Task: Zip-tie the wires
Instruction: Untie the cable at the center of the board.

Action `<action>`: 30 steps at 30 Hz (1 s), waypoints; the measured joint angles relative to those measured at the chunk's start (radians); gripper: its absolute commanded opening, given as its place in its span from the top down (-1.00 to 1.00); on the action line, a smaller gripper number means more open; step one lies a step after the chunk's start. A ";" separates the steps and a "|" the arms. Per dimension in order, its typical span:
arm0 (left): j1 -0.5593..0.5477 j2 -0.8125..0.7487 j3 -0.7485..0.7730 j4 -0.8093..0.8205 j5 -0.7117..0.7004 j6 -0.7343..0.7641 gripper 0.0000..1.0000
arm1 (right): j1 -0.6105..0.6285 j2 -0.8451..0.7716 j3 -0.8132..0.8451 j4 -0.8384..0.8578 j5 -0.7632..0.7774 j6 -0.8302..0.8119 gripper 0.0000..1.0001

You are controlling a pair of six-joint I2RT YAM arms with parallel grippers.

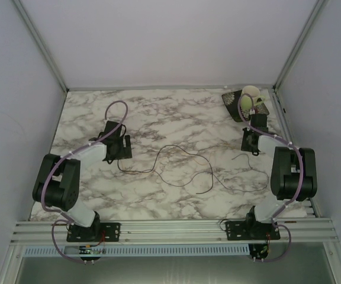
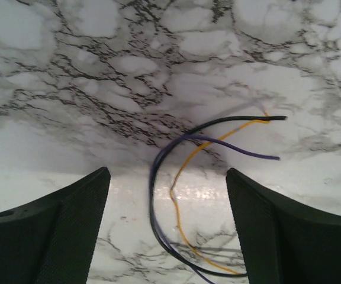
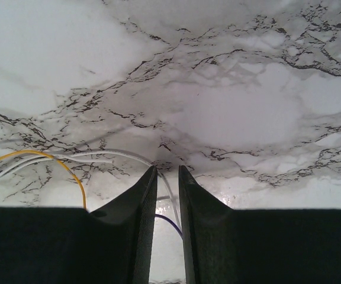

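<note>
The wires [image 1: 176,160] lie in loose thin loops across the middle of the marble table [image 1: 158,112]. My left gripper [image 1: 118,151] hovers over their left end, and my right gripper [image 1: 252,144] is over the right end. In the left wrist view the left gripper [image 2: 167,177] is wide open, and black, purple and yellow wires [image 2: 153,195] lie on the table between its fingers, untouched. In the right wrist view the right gripper [image 3: 167,170] shows only a narrow gap. A white wire [image 3: 99,155] and a purple one [image 3: 169,222] run through that gap; a yellow strand [image 3: 70,171] curves off to the left.
A dark tray [image 1: 234,105] with a pale roll and a small greenish thing stands at the back right corner. Metal frame posts and walls border the table, and an aluminium rail [image 1: 170,228] runs along the near edge.
</note>
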 measured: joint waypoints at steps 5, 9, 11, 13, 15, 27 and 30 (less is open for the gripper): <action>0.000 0.032 0.016 0.000 0.002 0.008 -0.22 | 0.001 0.000 0.000 0.000 0.002 -0.005 0.61; 0.000 0.047 0.030 -0.002 -0.002 0.019 0.05 | 0.001 0.000 0.000 0.000 0.003 -0.009 0.62; 0.000 0.054 0.036 -0.001 0.000 0.023 0.10 | 0.001 0.000 0.000 0.000 0.003 -0.011 0.64; 0.000 0.055 0.037 -0.001 -0.001 0.022 0.15 | 0.001 0.000 0.000 0.000 0.003 -0.014 0.66; 0.000 0.055 0.037 -0.001 -0.002 0.022 0.19 | 0.001 0.000 0.000 0.000 0.005 -0.014 0.67; 0.011 0.053 0.019 0.026 -0.008 -0.004 0.41 | 0.001 0.000 -0.002 0.001 0.010 -0.027 0.82; 0.024 0.053 0.018 0.029 -0.003 -0.008 0.54 | 0.001 0.000 -0.002 0.002 0.012 -0.031 0.88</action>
